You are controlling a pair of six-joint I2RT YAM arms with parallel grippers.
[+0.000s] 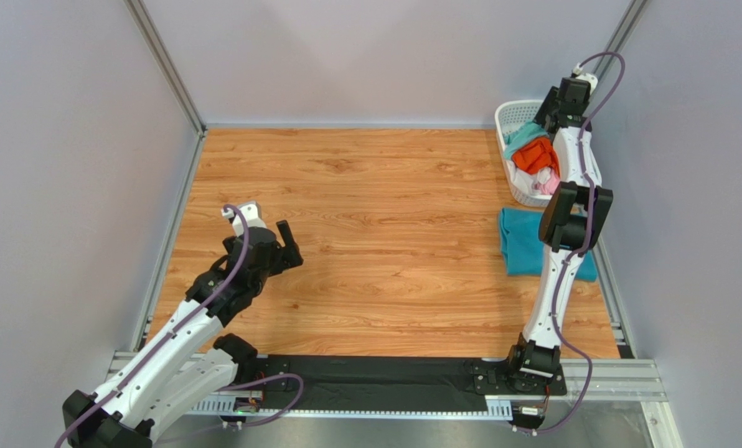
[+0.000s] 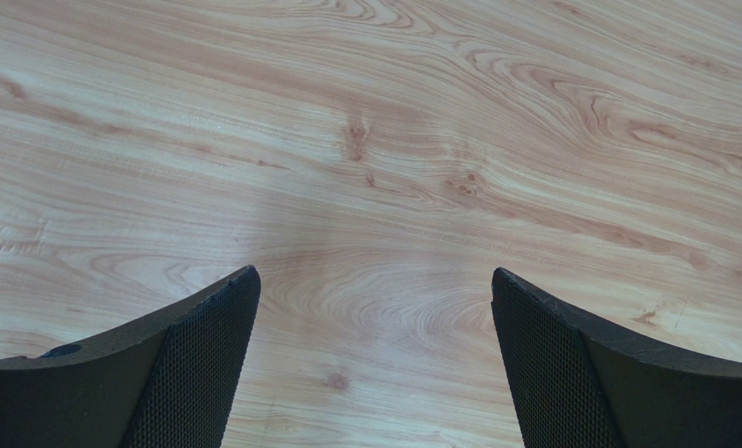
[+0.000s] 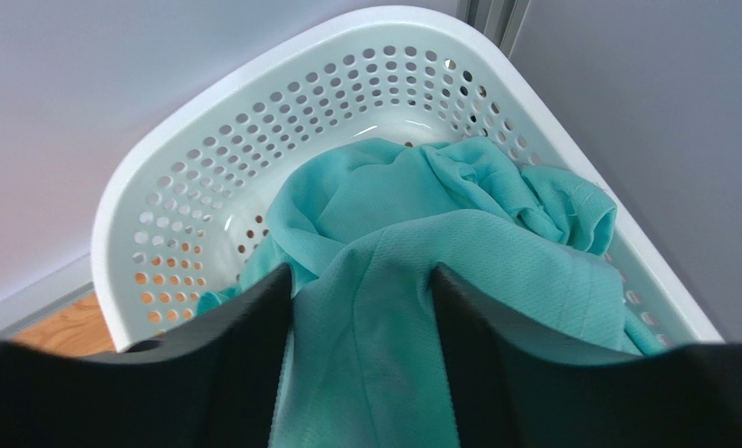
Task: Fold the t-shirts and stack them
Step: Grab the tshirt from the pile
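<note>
Plain grey walls [image 1: 375, 56] close in the left, far and right sides of the cell, with aluminium posts [image 1: 164, 65] slanting up at the two far corners. The floor of the cell is a wooden tabletop [image 1: 393, 233], warm orange-brown with strong grain. A black strip [image 1: 375, 383] runs along its near edge between the arm bases.

At the left, the left gripper [image 2: 373, 280] hangs over bare wood with its claw released. Its jaws are spread wide with nothing between them.

Towards the right edge a teal blue t-shirt [image 1: 520, 245] lies flat on the table. It is folded into a neat rectangle, and the right arm partly hides it. Just beyond it, in the far right corner, stands a white lattice basket [image 3: 206, 187]. An orange t-shirt [image 1: 536, 156] is heaped in it, with a scrap of pink cloth [image 1: 550, 185] at the near rim.

A mint green t-shirt [image 3: 459, 215] lies crumpled on top towards the far side. It is soft and finely textured, gathered into loose folds. The right gripper [image 3: 361, 271] is down in the basket with a raised ridge of this green cloth between its fingers [image 3: 253, 364]. The cloth touches both inner faces. I cannot tell whether the claw is clenched fast on it.
</note>
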